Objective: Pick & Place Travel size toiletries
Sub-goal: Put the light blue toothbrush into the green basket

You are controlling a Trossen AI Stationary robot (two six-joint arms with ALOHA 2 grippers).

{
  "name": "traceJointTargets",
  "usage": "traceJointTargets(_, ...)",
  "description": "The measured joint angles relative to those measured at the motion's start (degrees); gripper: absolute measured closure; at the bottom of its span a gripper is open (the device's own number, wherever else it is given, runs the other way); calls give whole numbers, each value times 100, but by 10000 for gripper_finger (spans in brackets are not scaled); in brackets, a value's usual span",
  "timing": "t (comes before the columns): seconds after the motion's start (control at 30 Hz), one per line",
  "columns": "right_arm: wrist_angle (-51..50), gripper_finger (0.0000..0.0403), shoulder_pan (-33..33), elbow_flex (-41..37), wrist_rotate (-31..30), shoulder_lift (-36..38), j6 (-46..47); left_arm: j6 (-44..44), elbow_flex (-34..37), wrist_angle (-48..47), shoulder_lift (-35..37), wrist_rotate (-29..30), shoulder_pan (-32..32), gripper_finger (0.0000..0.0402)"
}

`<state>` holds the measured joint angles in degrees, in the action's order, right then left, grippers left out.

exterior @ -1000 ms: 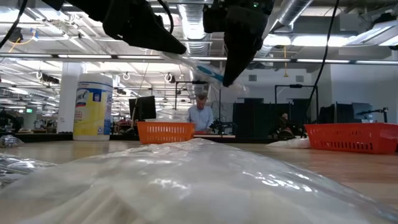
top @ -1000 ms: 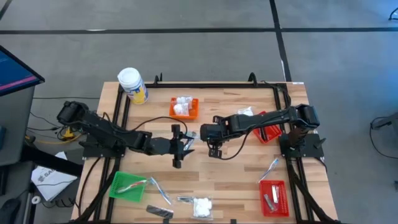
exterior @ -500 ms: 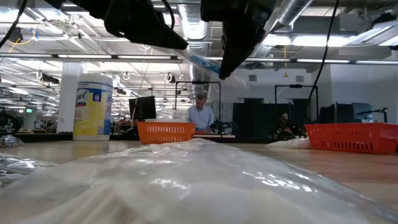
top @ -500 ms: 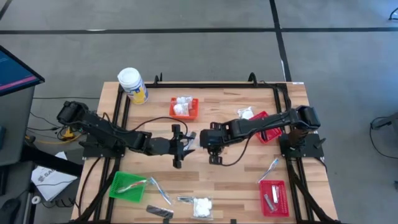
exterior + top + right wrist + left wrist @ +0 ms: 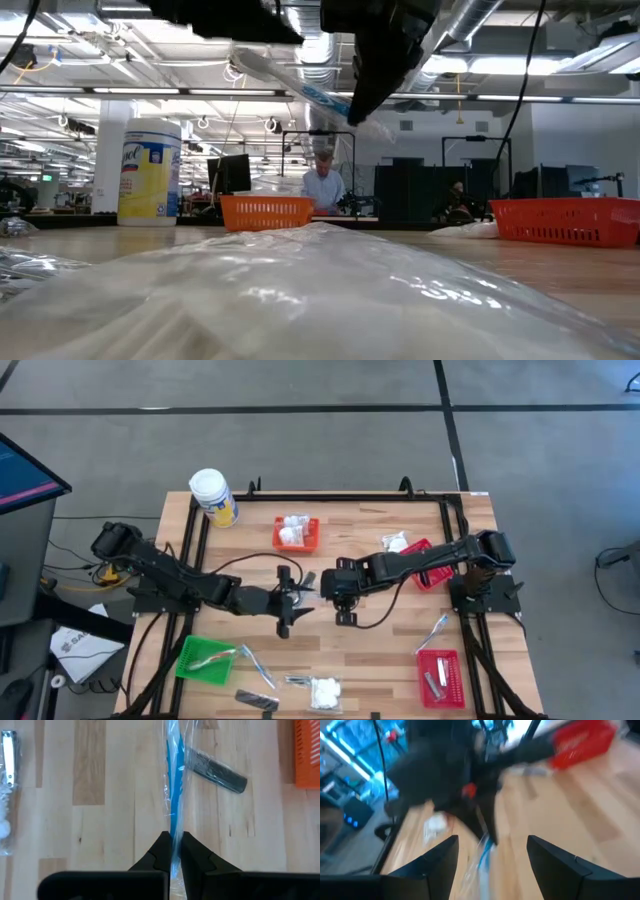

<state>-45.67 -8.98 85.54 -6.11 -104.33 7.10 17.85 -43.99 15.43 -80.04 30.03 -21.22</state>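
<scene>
Blue inside its clear wrap, the stick (image 5: 173, 795) is pinched at one end by the shut right claw (image 5: 172, 851), above the table (image 5: 115, 820). The left claw (image 5: 492, 865) hangs open just beside, gripping nothing. Such a slim end-grip could slip, dropping the stick.

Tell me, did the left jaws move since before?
Yes. The left gripper slid a bit toward the green basket, away from the orange basket.

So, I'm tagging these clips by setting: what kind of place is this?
Probably an open-plan lab or workshop: exposed ceiling ducts, rows of monitors, a person at a desk beyond the wooden table.
</scene>
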Motion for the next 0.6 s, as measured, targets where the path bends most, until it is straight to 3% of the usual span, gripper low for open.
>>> traceJointTargets(0.2,344,391,-33,153,-70,-4,-662,136,-7,182,314,-3,-276,172)
traceJointTargets(0.6,1141,394,-257,411,-1253,58,-1156,124,58,152,1588,-275,-1578,172)
